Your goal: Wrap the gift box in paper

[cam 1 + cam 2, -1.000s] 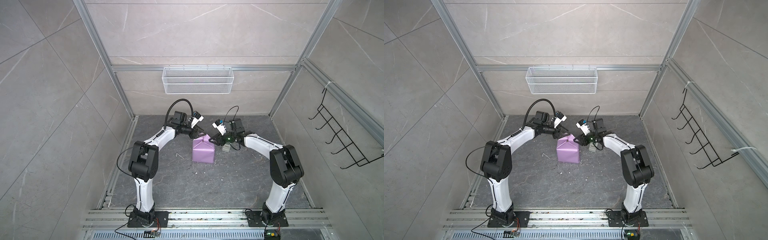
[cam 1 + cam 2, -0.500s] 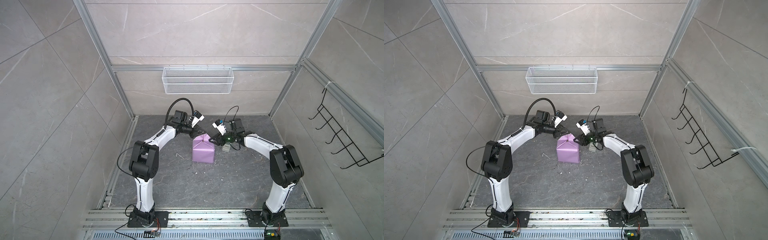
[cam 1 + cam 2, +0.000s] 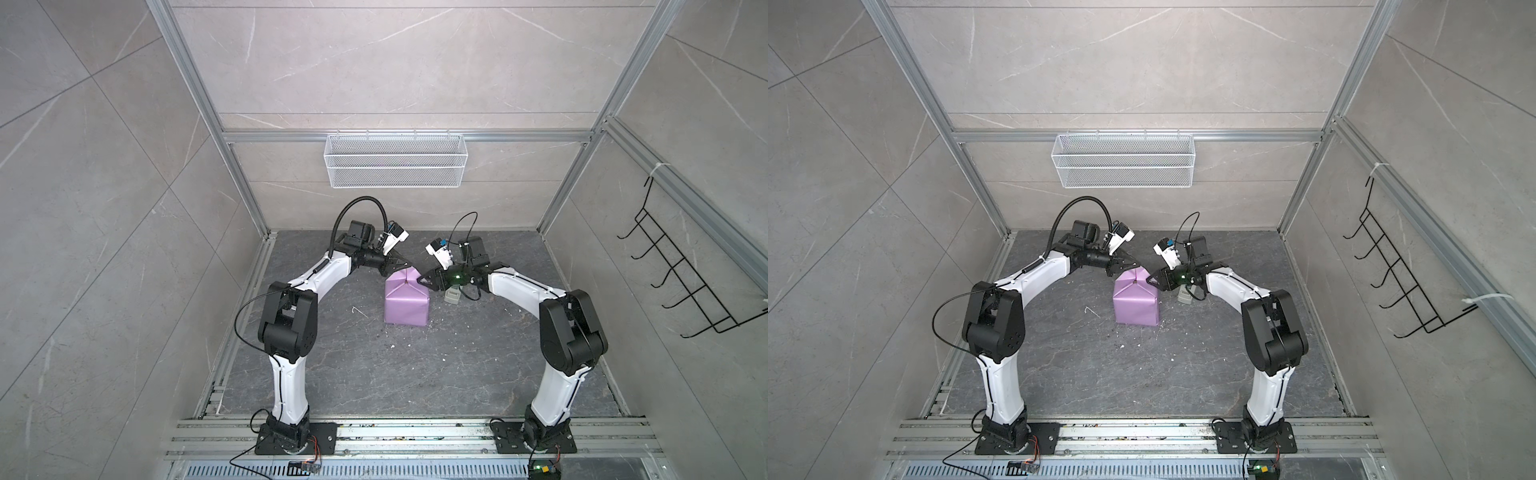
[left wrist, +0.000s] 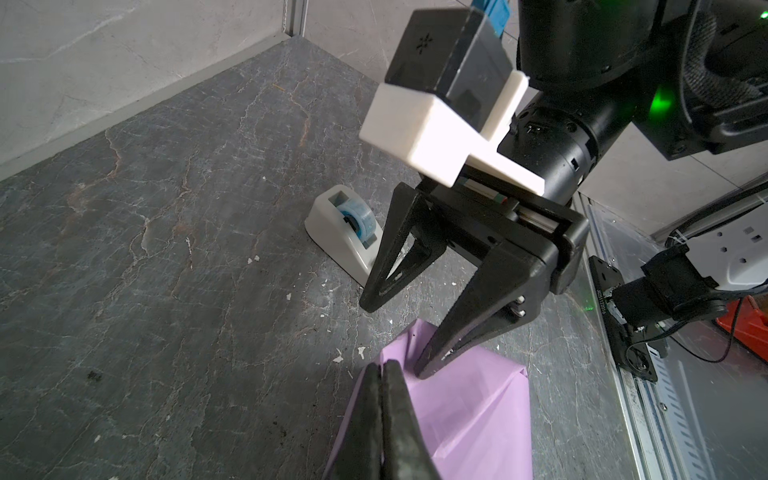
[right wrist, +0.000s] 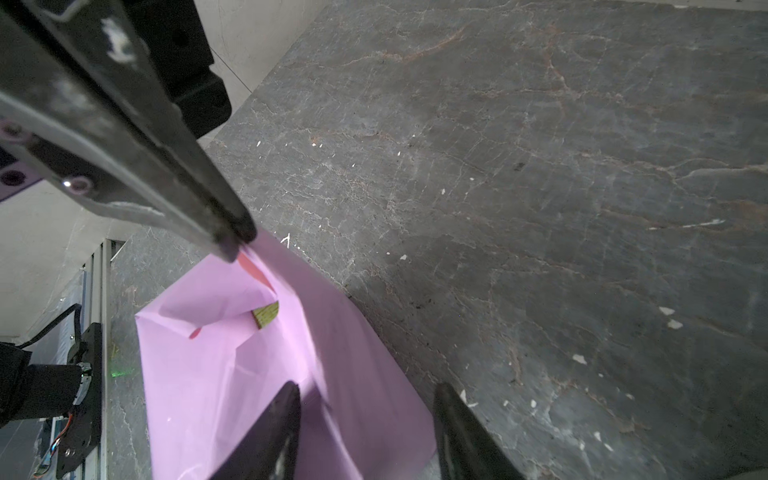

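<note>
Paper (image 3: 405,307) is folded round the gift box (image 5: 266,314), which stands near the tape dispenser (image 4: 340,224); one olive corner is left bare. The flap's peak is pinched in the closed left tool (image 3: 403,264). The half-open right tool (image 4: 399,336) is best pressed flat on the fold until that corner is covered.
</note>
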Controlling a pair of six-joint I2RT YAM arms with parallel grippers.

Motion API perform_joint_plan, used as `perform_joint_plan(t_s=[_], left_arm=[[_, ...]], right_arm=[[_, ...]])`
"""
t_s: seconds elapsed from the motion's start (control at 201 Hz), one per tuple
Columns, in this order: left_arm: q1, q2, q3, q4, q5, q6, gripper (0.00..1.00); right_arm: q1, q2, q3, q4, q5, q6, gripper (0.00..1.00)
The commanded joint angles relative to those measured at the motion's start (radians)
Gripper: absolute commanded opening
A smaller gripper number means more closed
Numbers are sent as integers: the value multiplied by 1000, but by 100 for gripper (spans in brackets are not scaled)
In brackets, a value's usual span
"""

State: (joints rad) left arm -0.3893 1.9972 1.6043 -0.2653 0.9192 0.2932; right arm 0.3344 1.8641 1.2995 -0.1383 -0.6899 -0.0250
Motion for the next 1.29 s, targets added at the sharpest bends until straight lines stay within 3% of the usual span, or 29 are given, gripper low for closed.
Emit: perform_joint_plan(t_s=[0.0,0.428,1.289], left_arm=[[-7,-46,-6,23,7,0,0],[-11,-103,-70,65,-21,-8,0],[-62,-237,-250,136,-101,-64,0]], right_arm=[[5,-49,1,9,15,69,60],[7,-134,-172,117,16,272,60],[45,-166,-298,154,143,381,58]])
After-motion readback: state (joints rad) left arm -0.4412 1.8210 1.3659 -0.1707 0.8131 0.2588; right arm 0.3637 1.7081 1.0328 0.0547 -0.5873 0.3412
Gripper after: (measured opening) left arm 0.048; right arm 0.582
